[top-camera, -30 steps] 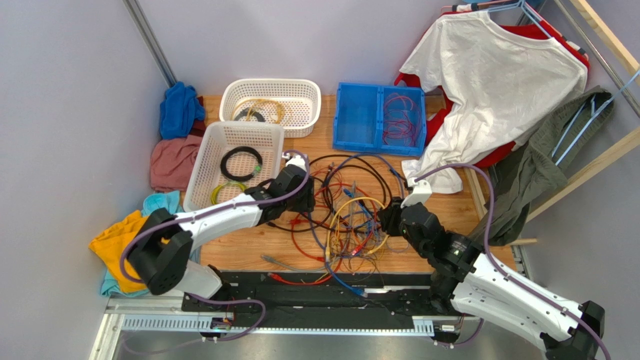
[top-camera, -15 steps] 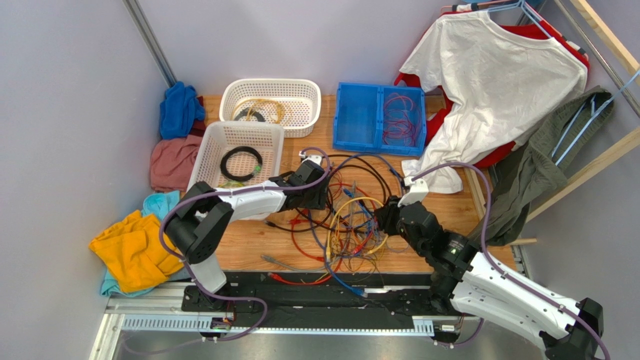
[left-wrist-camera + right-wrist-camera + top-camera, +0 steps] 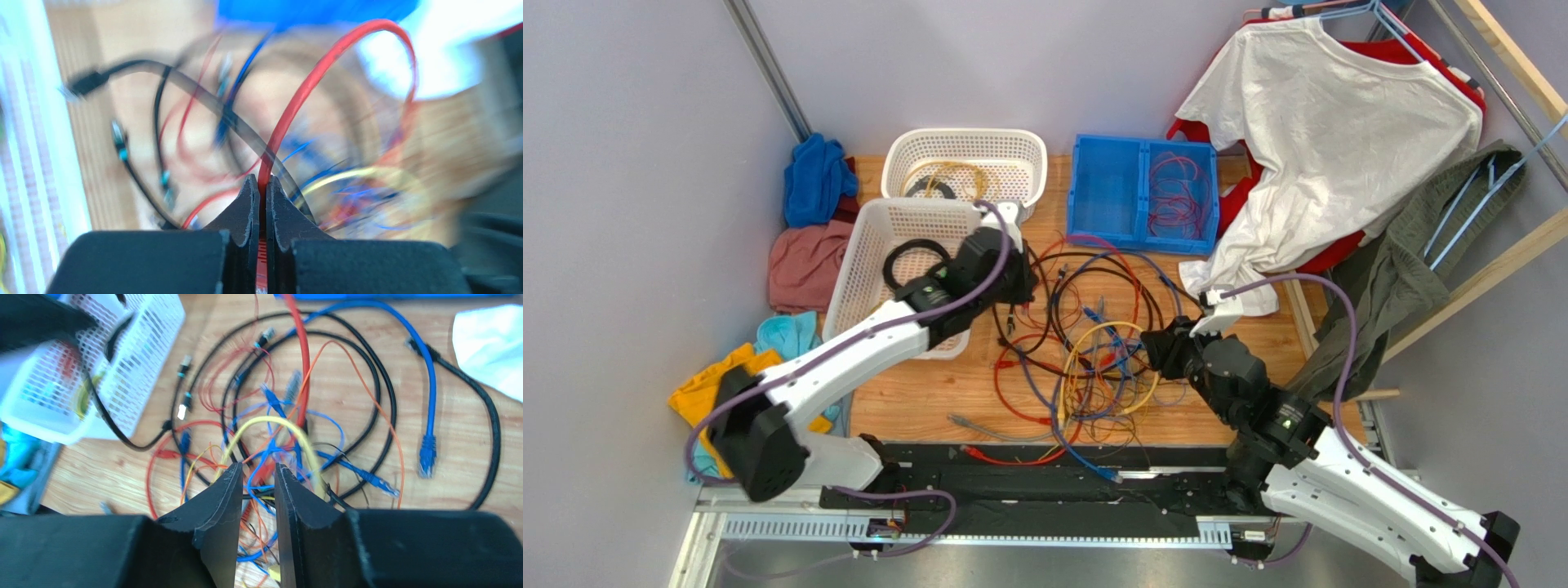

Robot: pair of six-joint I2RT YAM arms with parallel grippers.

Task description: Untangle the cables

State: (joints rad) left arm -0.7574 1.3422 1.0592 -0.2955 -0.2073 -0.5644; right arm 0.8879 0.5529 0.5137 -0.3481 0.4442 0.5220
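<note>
Left gripper (image 3: 259, 182) is clamped shut on a red cable (image 3: 319, 66), while the right gripper (image 3: 256, 473) is held slightly parted over the cable tangle (image 3: 288, 447) mid wooden table (image 3: 928, 410).

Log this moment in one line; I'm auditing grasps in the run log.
left pincer: shut on red cable | right pincer: part open, over cables | cables: tangled on table

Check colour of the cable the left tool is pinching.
Red cable; the left wrist view shows it best.
</note>
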